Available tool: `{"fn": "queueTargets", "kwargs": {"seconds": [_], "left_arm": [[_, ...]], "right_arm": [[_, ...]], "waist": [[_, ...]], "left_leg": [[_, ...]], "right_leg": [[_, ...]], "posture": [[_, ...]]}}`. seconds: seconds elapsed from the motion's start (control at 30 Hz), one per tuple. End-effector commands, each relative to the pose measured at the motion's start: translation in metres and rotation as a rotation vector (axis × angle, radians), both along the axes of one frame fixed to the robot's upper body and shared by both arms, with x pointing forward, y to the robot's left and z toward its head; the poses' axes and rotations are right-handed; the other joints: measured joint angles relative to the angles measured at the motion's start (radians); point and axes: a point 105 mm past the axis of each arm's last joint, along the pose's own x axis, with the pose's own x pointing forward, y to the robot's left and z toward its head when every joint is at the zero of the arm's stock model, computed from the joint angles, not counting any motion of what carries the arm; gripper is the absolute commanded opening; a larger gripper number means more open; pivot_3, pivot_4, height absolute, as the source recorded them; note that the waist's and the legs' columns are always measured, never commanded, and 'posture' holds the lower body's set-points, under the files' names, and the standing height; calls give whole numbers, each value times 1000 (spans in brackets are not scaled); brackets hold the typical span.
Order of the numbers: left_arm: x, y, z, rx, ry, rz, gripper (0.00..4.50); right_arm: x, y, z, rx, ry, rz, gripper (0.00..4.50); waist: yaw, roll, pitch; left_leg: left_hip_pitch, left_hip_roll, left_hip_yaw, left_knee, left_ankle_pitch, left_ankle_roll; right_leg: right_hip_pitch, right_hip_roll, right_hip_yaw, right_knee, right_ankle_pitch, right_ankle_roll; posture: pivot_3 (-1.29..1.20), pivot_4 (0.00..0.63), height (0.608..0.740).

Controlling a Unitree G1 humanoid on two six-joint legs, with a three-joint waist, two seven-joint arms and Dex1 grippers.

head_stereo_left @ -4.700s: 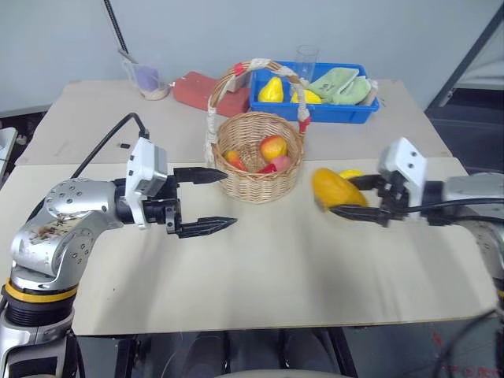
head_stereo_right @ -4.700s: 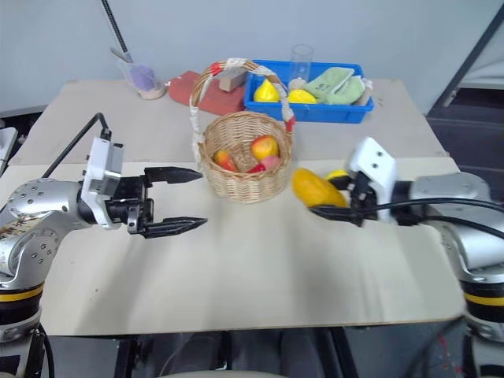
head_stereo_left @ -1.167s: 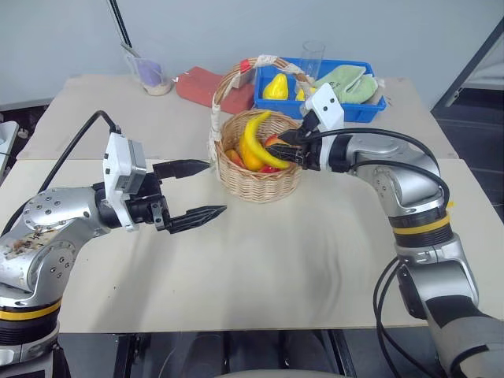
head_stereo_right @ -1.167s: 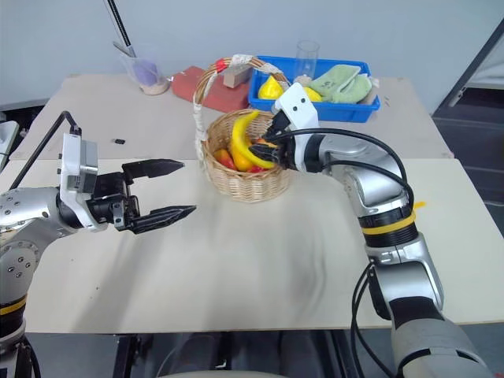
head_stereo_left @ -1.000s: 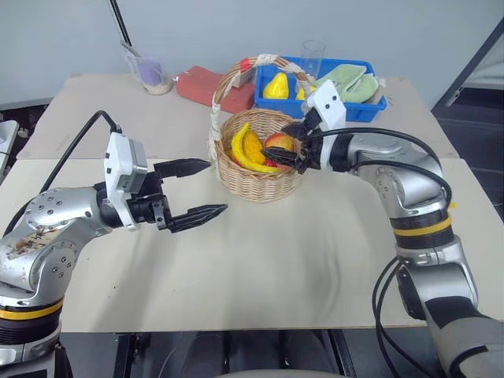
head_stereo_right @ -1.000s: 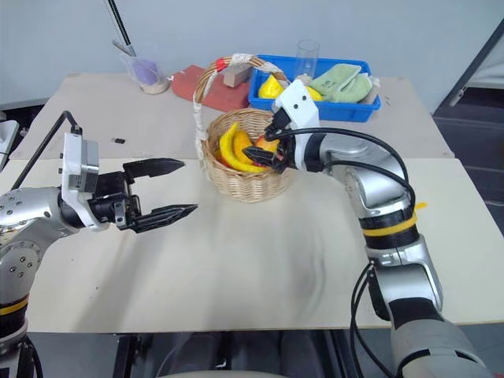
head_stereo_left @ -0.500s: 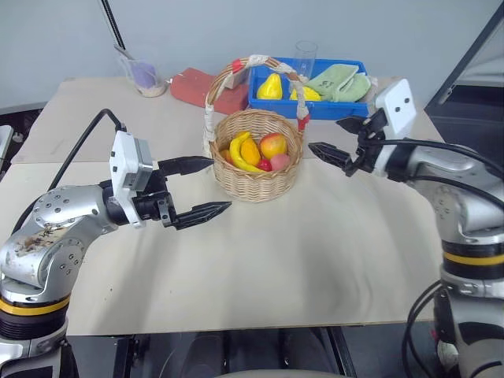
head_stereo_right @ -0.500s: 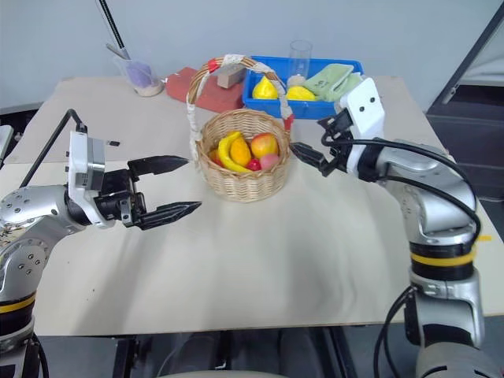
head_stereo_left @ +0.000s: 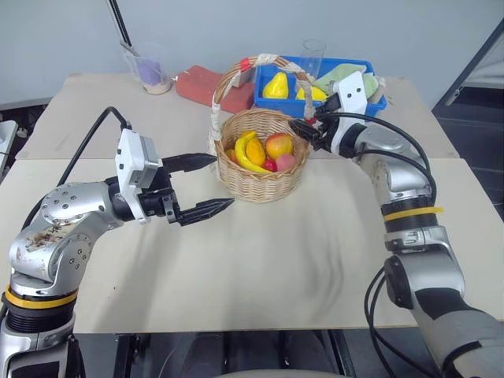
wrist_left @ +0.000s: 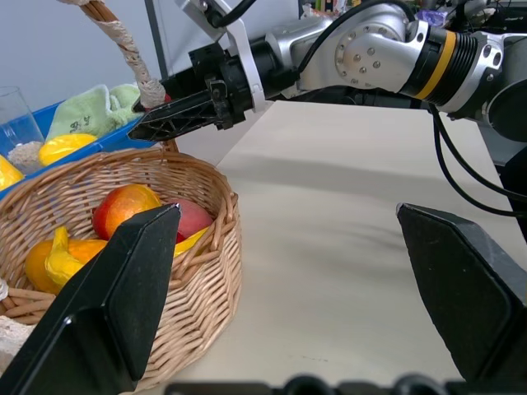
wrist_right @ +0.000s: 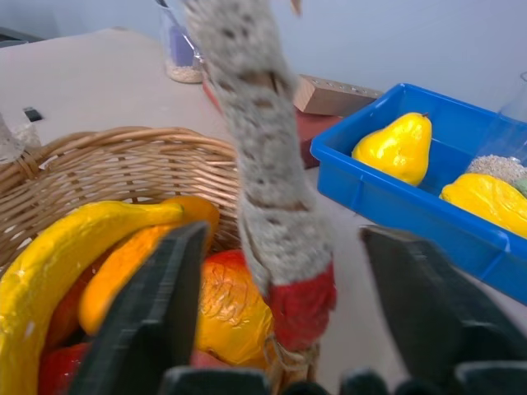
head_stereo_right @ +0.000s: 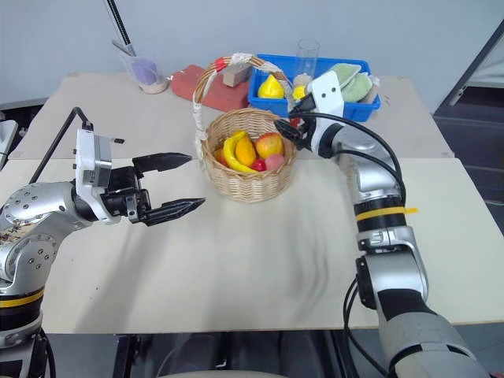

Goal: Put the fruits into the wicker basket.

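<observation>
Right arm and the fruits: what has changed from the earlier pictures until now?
The right pincer carried the mango and then the banana into the basket, let them go, pulled back, and now sits astride the handle, jaws apart. The left pincer stayed open beside the basket.

Beige table [head_stereo_left: 260, 260], wicker basket [head_stereo_left: 262, 175], blue bin [head_stereo_left: 346, 105], red block [head_stereo_left: 206, 88], plastic cup [head_stereo_left: 146, 69]

Mango [head_stereo_left: 255, 151] slightly overlapped by banana [head_stereo_left: 242, 152] in wicker basket [head_stereo_left: 262, 178]; a small red item low among the fruit too small to identify. Lemon [head_stereo_left: 313, 94] in blue bin [head_stereo_left: 358, 107] partly covered by right gripper [head_stereo_left: 303, 128]. Contents of clear glass [head_stereo_left: 313, 53] not discernible. In left wrist view, basket handle [wrist_left: 123, 45] cut off by picture edge.
</observation>
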Motion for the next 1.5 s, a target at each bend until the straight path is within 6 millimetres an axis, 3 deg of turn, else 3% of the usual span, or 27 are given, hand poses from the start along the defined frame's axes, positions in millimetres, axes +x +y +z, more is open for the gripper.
{"fn": "queueTargets", "kwargs": {"seconds": [0.03, 0.17, 0.2, 0.43, 0.53, 0.67, 0.83, 0.9, 1.1, 1.2, 1.23, 1.37, 1.5], "left_arm": [[-2, 0, 9, -2, -58, 8, 4500], [-1, 0, 9, -4, -63, 14, 4500], [-1, 0, 10, -5, -64, 16, 4500], [2, -2, 11, -14, -65, 14, 4500], [7, -3, 11, -25, -68, 24, 4500], [11, -4, 10, -30, -72, 36, 4500], [15, -3, 11, -33, -75, 43, 4500], [16, -3, 11, -33, -76, 45, 4500], [19, 0, 11, -25, -91, 79, 4500], [24, 14, 3, 27, -89, 175, 4500], [27, 20, -1, 59, -87, 221, 4500], [32, 54, -26, 206, -44, 420, 4500], [16, 102, -51, 379, -21, 584, 4500]], "right_arm": [[-2, 1, 25, 33, -87, 20, 1739], [-4, 2, 27, 57, -94, 33, 307], [-4, 1, 28, 60, -102, 31, 141], [-8, -25, 37, 40, -183, -52, 141], [-10, -81, 40, -12, -252, -229, 141], [-13, -127, 25, -32, -231, -361, 141], [-16, -149, 8, -33, -166, -420, 141], [-17, -149, 8, -4, -156, -420, 1170], [-23, -148, 20, -12, -175, -400, 3217], [-40, -149, 20, -87, -129, -336, 4222], [-45, -151, 19, -111, -111, -322, 4429], [-70, -162, 13, -218, -48, -270, 4429], [-107, -153, -4, -360, 60, -68, 4429]], "waist": [[-2, 0, 0], [-3, 0, 0], [-3, 0, 0], [4, 0, 0], [12, 0, 0], [15, 0, 0], [-12, 1, 0], [-14, 1, 0], [-10, 1, 0], [3, 1, 0], [6, 1, 0], [6, 1, 0], [2, 2, 0]], "left_leg": [[0, 0, 0, 0, 0, 0], [0, 0, 0, 0, 0, 0], [0, 0, 0, 0, 0, 0], [-1, 0, 0, 0, 0, 0], [-2, -1, -1, 0, 0, 0], [-2, -1, 0, 0, 0, 0], [0, 1, 1, 0, 0, 0], [1, 1, 1, -1, 0, 0], [0, 0, 1, 0, 0, 0], [-1, 0, 0, 0, 0, 0], [-1, 0, 0, 0, 0, 1], [-1, 0, 0, 0, -1, 2], [1, 1, 1, -1, -1, 3]], "right_leg": [[0, 0, 0, 0, 0, 0], [0, 0, 0, 0, 0, 0], [0, 0, 0, 0, 0, 0], [0, 0, 0, 0, 0, 0], [0, -1, 0, 0, 0, 0], [0, -1, 0, -1, 0, 0], [0, 1, 3, -1, 0, 0], [1, 1, 3, 0, 0, 0], [1, 0, 2, -1, 0, 0], [1, 0, 2, -1, 0, 0], [1, 0, 2, -1, 0, 0], [1, 0, 2, -2, 0, 0], [1, 0, 2, -2, 0, 0]], "posture": [[0, 150, 740], [0, 150, 740], [0, 150, 740], [0, 150, 740], [0, 150, 740], [0, 150, 740], [0, 150, 740], [0, 150, 740], [0, 150, 740], [0, 150, 740], [0, 150, 740], [0, 150, 740], [0, 150, 740]]}}
